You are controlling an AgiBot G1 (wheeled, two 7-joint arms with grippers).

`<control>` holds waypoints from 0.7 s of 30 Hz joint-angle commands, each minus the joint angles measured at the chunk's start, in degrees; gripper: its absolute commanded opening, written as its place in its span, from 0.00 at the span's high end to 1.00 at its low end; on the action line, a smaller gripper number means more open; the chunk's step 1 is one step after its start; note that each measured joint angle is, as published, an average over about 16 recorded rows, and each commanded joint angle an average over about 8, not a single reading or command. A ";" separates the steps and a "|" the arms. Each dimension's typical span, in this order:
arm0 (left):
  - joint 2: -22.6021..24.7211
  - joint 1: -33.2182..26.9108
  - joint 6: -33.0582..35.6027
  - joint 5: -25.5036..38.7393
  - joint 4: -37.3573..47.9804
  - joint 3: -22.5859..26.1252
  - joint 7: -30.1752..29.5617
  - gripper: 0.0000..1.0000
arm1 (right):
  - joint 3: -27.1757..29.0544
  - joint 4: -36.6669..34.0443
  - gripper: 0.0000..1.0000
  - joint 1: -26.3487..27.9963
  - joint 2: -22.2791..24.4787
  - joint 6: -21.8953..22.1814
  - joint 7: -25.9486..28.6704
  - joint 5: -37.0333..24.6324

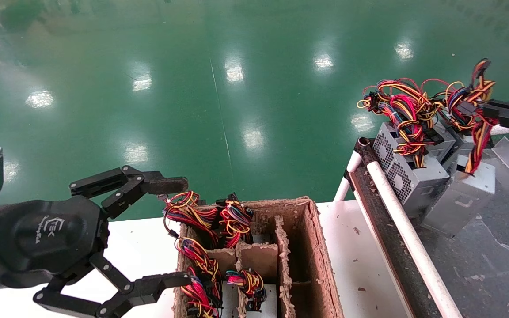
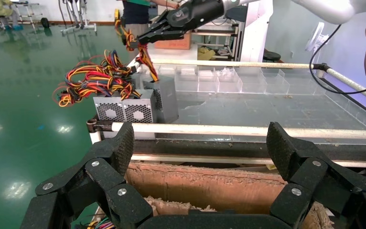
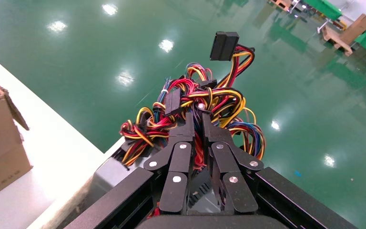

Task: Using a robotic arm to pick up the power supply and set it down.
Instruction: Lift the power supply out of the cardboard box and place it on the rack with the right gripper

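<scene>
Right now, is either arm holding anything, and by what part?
The right tool is shut on the wire bundle of a power supply on the conveyor, not on its metal box. The left tool is open beside the cardboard box, holding nothing.

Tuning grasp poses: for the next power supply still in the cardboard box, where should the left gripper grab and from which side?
From above, on the wire bundle. The power supplies sit deep in the box compartments, dividers tight around the casings, so only the wires stand proud. The left gripper is open beside them. The right gripper holds its unit by the wires too.
</scene>
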 commanded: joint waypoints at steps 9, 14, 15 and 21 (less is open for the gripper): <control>0.00 0.00 0.00 0.00 0.00 0.01 0.00 0.00 | -5.12 -7.36 0.69 11.63 -5.39 -4.10 -1.88 -5.85; 0.00 0.00 0.00 -0.01 0.00 0.01 0.01 0.00 | -6.26 -10.41 0.07 14.55 -6.70 -5.44 -2.89 -7.24; 0.00 0.00 0.00 -0.01 0.00 0.01 0.01 0.00 | -6.42 -10.91 0.00 14.94 -6.87 -5.63 -3.05 -7.44; -0.01 0.00 -0.01 -0.01 0.00 0.02 0.01 0.00 | -7.02 -13.16 0.00 16.66 -7.37 -6.87 -3.97 -8.13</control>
